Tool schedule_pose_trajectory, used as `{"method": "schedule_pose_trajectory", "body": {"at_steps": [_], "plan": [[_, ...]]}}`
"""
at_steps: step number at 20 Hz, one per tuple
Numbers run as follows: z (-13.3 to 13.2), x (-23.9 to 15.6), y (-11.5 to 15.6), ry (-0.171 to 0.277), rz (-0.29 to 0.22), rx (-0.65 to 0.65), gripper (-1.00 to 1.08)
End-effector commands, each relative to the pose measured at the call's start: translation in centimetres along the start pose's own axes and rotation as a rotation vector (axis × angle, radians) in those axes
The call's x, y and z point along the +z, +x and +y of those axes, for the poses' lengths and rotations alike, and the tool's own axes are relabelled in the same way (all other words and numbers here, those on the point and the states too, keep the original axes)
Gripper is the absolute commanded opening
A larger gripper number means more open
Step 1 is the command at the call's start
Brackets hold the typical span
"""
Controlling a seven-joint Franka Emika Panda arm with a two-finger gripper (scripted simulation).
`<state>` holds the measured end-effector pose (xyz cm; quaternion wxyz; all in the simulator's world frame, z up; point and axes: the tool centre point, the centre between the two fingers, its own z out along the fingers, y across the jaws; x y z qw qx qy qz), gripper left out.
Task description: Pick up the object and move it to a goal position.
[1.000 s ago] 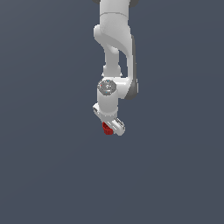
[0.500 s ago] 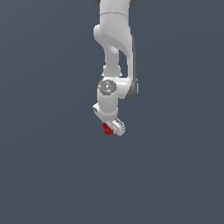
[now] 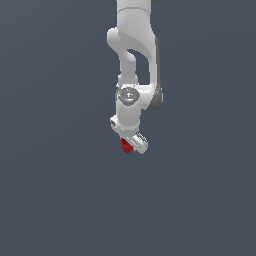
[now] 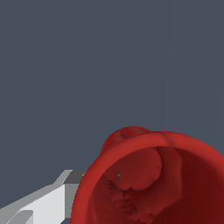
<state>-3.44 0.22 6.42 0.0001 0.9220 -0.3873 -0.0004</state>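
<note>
The object is a small red cup-like cylinder [image 3: 125, 145], seen in the exterior view under the white hand of my arm. My gripper [image 3: 128, 146] is shut on it, with the cup peeking out on the exterior view's left of the hand. In the wrist view the red cup [image 4: 153, 179] fills the near field, its open rim and hollow inside facing the camera. One white finger [image 4: 43, 203] lies against the cup's side. The other finger is hidden.
A plain dark grey surface [image 3: 60, 190] fills the background in both views. The white arm [image 3: 134, 55] comes down from the upper edge of the exterior view.
</note>
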Motion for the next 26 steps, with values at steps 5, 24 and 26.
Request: {"method": "schedule_pose_trajectory", "body": {"at_steps": [5, 24, 26], "plan": [[-3.3, -4.0, -3.1, 0.001, 0.002, -0.001, -1.00], [-12.5, -14.5, -11.2, 0.000, 0.001, 0.000, -1.00], [-12.5, -14.6, -11.2, 0.000, 0.001, -0.001, -1.00]]}}
